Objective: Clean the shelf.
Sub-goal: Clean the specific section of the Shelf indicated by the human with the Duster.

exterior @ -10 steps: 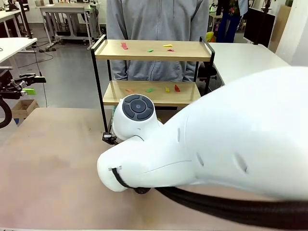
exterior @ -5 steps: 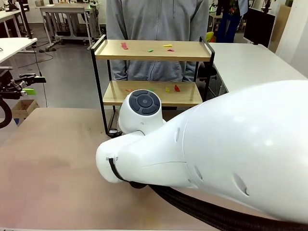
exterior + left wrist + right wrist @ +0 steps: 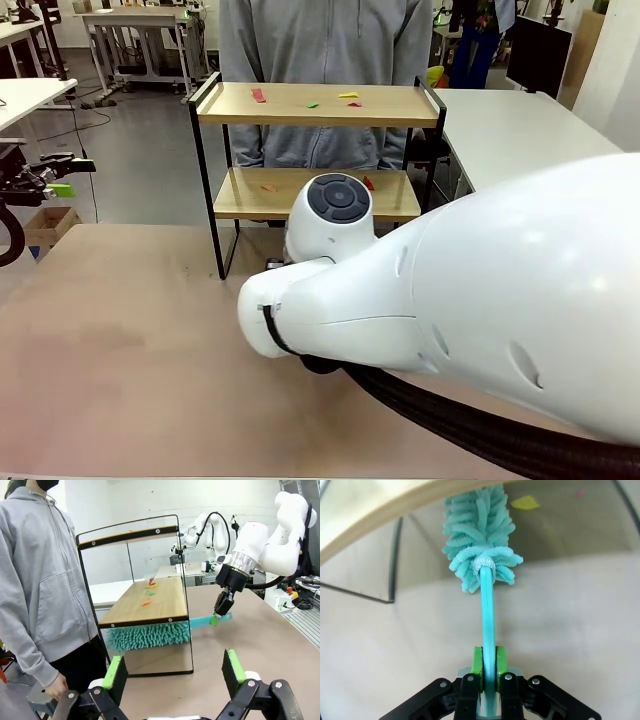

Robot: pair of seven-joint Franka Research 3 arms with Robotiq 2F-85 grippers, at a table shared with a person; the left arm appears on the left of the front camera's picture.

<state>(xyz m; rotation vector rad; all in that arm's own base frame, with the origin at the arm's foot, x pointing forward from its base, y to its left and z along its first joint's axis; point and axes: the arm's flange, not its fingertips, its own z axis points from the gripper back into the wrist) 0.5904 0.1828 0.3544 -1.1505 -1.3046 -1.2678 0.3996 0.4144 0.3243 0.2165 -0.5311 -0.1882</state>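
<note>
One right end effector (image 3: 218,615), tilted, gripping duster (image 3: 150,636)

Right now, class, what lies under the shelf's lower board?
A fluffy teal duster head lies beneath the lower board, its handle clamped in the right gripper. The board's edge covers the bristle tops, so contact with the underside cannot be seen.

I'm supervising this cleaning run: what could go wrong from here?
The duster in the right tool sits beneath the lower board, so the scraps on top may be missed. Pushing the thin-framed shelf could shift it toward the person close by.
</note>
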